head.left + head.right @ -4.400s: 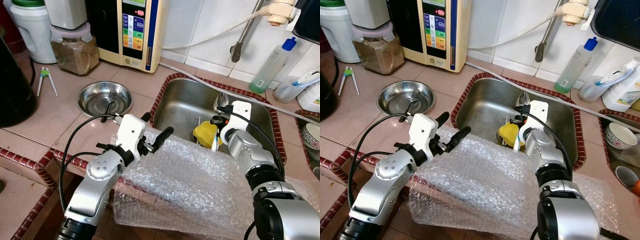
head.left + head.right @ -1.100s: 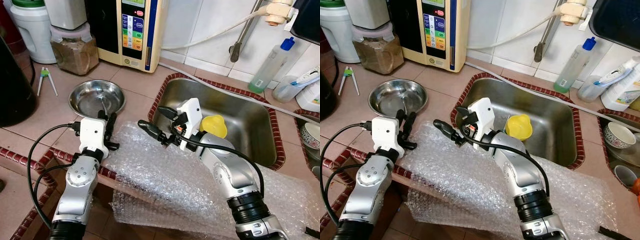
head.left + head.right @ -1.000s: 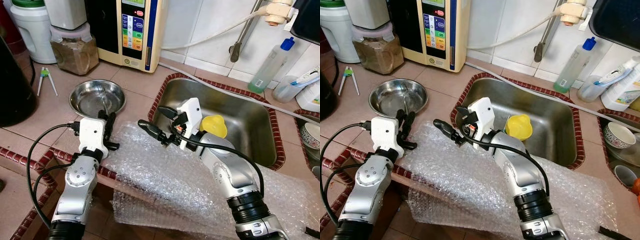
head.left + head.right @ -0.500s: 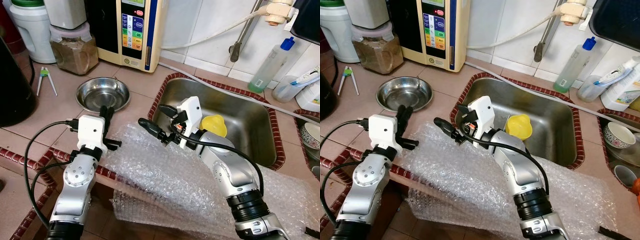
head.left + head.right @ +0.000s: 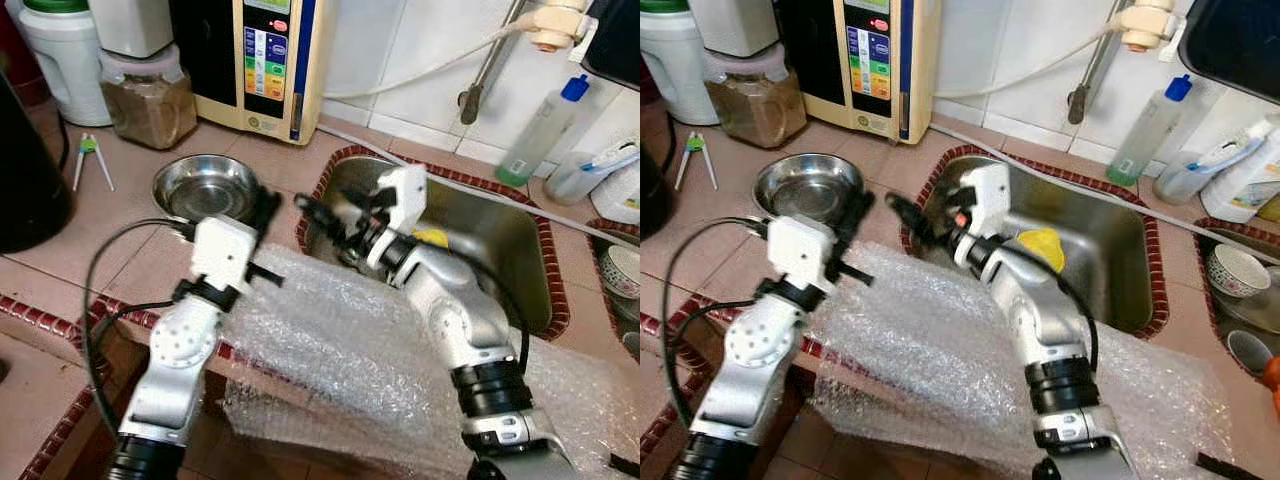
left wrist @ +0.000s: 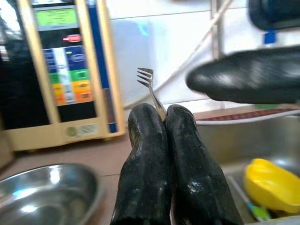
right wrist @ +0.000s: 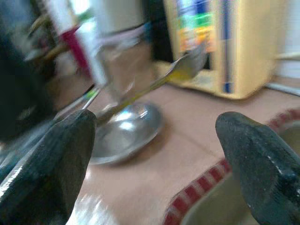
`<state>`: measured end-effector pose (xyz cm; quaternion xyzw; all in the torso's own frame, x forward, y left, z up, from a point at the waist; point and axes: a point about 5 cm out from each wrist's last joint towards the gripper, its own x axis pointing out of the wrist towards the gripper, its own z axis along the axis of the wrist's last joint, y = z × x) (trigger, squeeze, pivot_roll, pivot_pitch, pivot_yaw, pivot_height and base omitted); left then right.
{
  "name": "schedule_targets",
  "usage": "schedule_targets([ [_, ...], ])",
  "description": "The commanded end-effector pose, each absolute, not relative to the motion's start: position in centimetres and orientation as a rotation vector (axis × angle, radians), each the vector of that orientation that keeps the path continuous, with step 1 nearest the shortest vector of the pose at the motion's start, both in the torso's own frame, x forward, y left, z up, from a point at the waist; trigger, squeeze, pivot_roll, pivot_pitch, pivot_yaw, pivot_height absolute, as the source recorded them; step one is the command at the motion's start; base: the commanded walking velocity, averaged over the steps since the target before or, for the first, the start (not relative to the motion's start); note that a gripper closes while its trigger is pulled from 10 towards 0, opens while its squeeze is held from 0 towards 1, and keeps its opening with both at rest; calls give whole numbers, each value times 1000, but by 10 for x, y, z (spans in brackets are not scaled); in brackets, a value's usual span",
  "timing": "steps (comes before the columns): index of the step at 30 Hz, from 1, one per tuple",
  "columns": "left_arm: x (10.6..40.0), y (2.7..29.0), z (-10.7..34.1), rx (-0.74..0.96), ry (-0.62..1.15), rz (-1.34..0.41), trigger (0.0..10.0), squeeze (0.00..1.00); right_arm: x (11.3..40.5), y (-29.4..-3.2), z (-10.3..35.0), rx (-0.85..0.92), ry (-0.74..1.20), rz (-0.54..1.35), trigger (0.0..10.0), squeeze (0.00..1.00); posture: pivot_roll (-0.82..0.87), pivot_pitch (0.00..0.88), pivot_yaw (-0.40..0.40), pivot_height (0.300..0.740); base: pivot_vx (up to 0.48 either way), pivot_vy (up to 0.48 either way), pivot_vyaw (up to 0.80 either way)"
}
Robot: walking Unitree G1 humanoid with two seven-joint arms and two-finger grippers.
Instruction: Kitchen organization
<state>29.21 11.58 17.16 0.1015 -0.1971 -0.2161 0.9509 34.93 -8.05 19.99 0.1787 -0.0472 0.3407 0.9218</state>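
Evidently the step in hand is a handover or transfer of cutlery: the left gripper (image 6: pixel 161 136) is clenched on a fork (image 6: pixel 151 86), its two black fingers pressed together with the handle pinched between them and the tines standing up past their tips. It sits above the near edge of the counter, between the steel bowl (image 5: pixel 205 187) and the sink (image 5: pixel 500 250), over the sheet of bubble wrap (image 5: pixel 340 350) that drapes off the counter front. The right gripper (image 7: pixel 154 154) is spread wide and empty, reaching across the sink's left corner toward the left one; in its wrist view the fork lies just ahead of the open fingers.

Next, I judge, the right fingers need to line up around the handle and close before the left lets go, though motion blur makes the gap hard to read.

The fork is slim, bright metal, four-tined, held upright. A yellow cup (image 5: pixel 1040 243) lies in the sink.
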Motion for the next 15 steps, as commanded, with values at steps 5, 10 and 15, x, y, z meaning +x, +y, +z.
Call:
schedule_targets([
  [5,284,98,174,206,-422,-574,0,0,360,-97,201,575,-65,593,10000,0,135,84,-130,740,0,0,0],
  [10,281,89,173,229,-434,-627,0,0,368,-96,206,750,-27,548,10000,0,133,88,-127,740,0,0,0],
  [15,281,87,172,227,-430,-641,0,0,370,-86,211,808,-12,589,10000,0,133,90,-127,740,0,0,0],
])
